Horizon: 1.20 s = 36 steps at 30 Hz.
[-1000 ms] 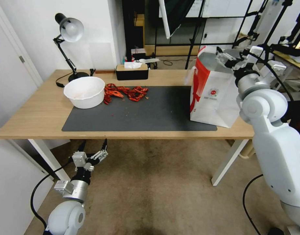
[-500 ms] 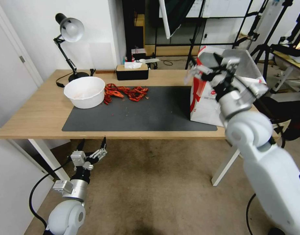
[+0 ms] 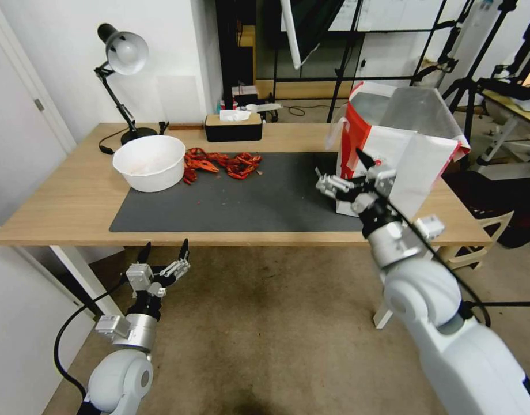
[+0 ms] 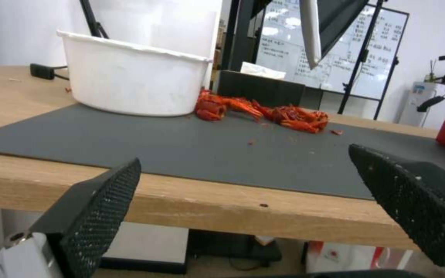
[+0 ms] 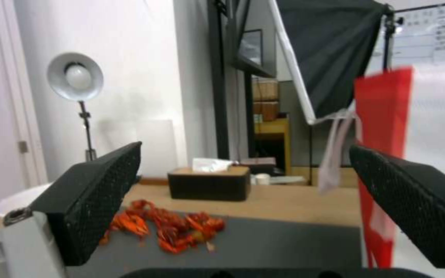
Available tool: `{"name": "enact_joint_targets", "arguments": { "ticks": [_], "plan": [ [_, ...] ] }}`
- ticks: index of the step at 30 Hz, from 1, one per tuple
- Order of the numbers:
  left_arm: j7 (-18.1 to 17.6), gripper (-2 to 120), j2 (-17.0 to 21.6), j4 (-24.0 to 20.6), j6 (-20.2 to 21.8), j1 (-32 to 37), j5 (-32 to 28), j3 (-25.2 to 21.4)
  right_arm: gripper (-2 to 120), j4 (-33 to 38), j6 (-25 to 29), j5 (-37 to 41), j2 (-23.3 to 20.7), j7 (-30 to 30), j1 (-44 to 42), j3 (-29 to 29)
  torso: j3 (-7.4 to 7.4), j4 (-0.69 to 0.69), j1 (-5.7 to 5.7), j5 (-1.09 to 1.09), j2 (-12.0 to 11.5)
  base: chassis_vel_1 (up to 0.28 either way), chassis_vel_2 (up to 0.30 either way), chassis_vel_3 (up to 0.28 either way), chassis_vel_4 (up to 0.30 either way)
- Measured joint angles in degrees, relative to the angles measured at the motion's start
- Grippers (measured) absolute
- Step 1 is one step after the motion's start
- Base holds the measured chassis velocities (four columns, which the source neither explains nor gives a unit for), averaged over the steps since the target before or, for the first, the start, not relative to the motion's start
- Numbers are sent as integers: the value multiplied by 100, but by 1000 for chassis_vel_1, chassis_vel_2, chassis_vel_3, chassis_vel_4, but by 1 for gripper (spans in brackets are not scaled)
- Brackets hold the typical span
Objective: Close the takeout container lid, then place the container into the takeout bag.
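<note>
Right gripper (image 3: 344, 174) empty beside takeout bag (image 3: 403, 155)
My fingers are spread over the mat (image 3: 248, 199); left gripper (image 3: 164, 256) hangs released in front of the table (image 3: 57, 202)

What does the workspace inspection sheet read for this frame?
Surface: wooden table with a dark mat, crumbs on it.
Job's things: takeout bag upright, open, at the mat's right end; clamshell container nothing seen.
Clutter: white bowl, red crayfish pile, black tissue box, desk lamp.
Grippers: right gripper open, empty, beside the bag's front; left gripper open, empty, in front of the table's front edge.
Cables: black cable looping off the left arm.
Surroundings: light stands, whiteboard, carpet.
</note>
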Motion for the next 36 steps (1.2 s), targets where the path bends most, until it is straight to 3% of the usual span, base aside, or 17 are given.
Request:
{"name": "enact_joint_targets", "arguments": {
  "ticks": [7,15,24,36],
  "plan": [
    [9,100,-24,21,-85,27,59,-8,100,-136,427,-994,371,356,-875,-119,0,0,0,-1,-1,0,0,0,0],
    [104,100,-31,28,-128,30,120,-10,100,-374,877,-1605,644,828,-1435,-326,0,0,0,-1,-1,0,0,0,0],
    [217,100,-52,172,-264,48,286,2,100,-727,1230,-1926,931,1498,-1711,-631,1,0,0,-1,-1,0,0,0,0],
    [329,100,-55,220,-381,89,310,-10,100,-1075,1567,-2175,1237,1664,-1925,-845,0,0,0,-1,-1,0,0,0,0]
  ]
}}
